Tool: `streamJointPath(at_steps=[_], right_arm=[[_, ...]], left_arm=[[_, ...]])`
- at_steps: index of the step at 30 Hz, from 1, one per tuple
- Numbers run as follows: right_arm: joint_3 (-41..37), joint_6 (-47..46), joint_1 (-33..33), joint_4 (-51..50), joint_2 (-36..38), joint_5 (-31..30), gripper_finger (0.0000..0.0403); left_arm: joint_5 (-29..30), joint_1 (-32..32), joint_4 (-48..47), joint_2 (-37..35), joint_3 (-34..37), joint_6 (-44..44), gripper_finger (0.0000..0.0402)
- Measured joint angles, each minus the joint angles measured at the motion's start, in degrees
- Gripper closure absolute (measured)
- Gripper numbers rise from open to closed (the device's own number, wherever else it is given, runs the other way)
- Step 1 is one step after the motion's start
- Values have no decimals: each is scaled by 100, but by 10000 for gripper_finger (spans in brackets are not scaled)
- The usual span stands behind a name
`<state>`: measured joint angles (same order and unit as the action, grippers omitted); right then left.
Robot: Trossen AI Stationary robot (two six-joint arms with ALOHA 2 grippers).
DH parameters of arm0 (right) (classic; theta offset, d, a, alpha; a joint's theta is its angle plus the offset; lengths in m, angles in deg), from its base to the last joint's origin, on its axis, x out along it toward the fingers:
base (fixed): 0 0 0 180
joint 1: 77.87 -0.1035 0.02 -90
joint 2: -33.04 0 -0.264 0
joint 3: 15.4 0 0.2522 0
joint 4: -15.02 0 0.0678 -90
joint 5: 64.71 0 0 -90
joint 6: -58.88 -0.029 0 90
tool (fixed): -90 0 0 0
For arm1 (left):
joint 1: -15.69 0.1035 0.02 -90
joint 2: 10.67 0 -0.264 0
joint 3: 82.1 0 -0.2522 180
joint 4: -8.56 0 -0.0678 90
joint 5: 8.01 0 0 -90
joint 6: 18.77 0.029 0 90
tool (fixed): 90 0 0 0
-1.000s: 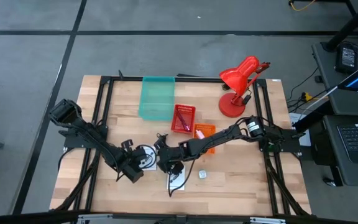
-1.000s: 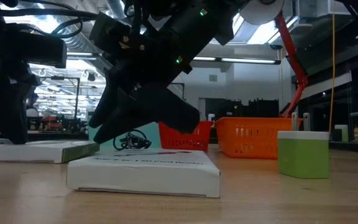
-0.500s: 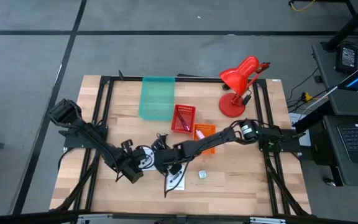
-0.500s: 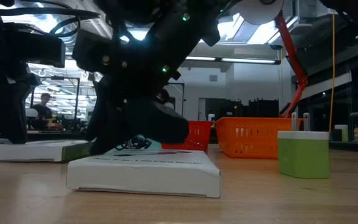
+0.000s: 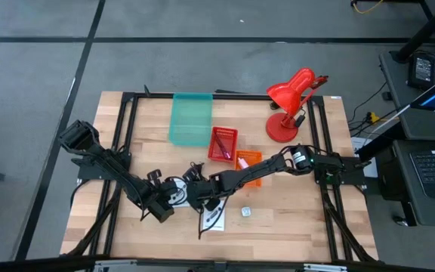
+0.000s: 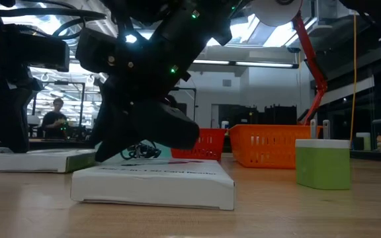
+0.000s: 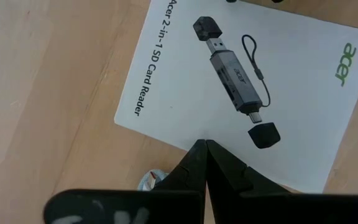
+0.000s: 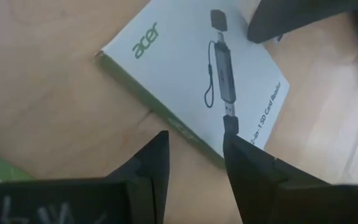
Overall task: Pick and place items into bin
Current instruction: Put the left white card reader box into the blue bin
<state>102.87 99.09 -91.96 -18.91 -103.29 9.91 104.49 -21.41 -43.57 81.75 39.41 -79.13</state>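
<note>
Left gripper [image 5: 159, 208], jaws closed and empty, sits at eight o'clock on the table beside a flat white printed card-reader box [image 5: 176, 190]. Right gripper [image 5: 196, 198], jaws parted, hovers over that box's edge, holding nothing.

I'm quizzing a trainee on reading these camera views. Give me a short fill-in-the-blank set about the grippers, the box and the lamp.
1. The left gripper has its jaws ____.
2. The right gripper hovers over a white box with its jaws ____.
3. The brand name printed on that box is ____.
4. The desk lamp at the table's far right corner is ____ in colour.

Missing words: shut; open; acer; red
</note>
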Motion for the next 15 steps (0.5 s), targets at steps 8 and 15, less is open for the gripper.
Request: streamJointPath(at_steps=[8, 15], right_arm=[[2, 251, 0, 209, -59, 102, 271], [2, 257, 0, 253, -59, 149, 271]], left_arm=[[4, 0, 2, 0, 0, 1, 400], [8, 0, 4, 0, 2, 2, 400]])
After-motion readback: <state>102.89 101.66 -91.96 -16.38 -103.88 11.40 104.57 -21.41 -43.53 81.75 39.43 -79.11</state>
